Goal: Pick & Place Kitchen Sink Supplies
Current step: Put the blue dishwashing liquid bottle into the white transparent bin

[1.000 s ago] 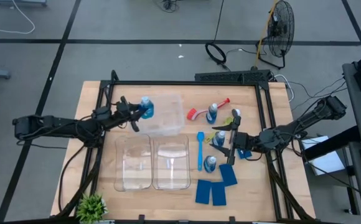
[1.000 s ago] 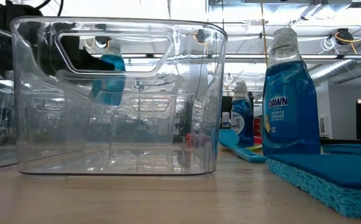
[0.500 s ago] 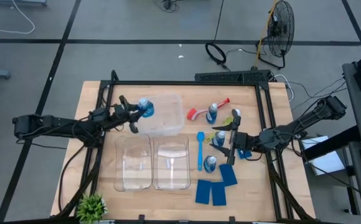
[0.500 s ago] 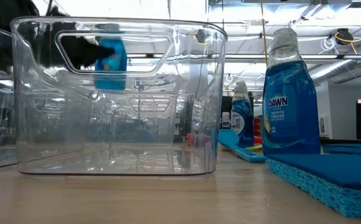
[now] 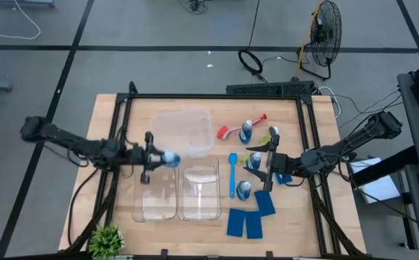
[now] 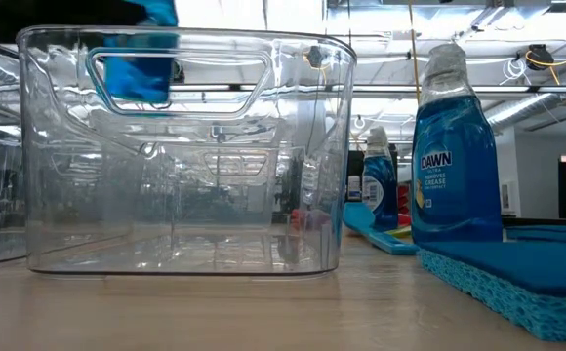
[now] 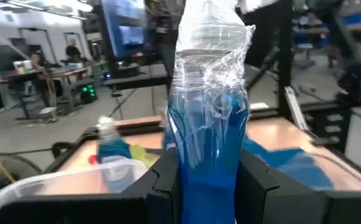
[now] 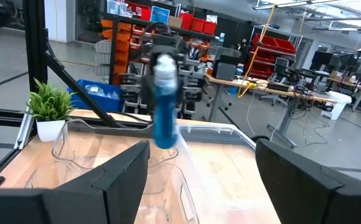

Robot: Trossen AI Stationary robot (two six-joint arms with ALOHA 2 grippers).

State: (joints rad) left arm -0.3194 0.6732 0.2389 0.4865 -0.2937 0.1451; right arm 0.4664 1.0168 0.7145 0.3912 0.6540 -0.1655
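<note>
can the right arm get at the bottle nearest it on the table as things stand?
Probably yes. The right gripper is open and hangs well above that bottle, nothing between them in the high view. Tight spot though: a yellow-green brush and another bottle crowd close by. The left gripper is across the table, holding its own bottle.

Blue-liquid bottle point(image 7: 208, 143) with clear-wrapped pale cap, blue sponges point(image 5: 245, 220), red brush point(image 5: 227, 131), green plant point(image 5: 106, 239).

My left gripper point(image 7: 208, 180) has matt black plastic fingers pressed against a glossy clear plastic bottle of blue liquid point(image 7: 208, 124), its pale cap wrapped in crinkled film. Below that bottle, the clear plastic bins point(image 5: 177, 189) shine smooth on the pale matt wooden table point(image 5: 307, 224). Flat blue sponges point(image 6: 517, 268) look coarse, porous.
</note>
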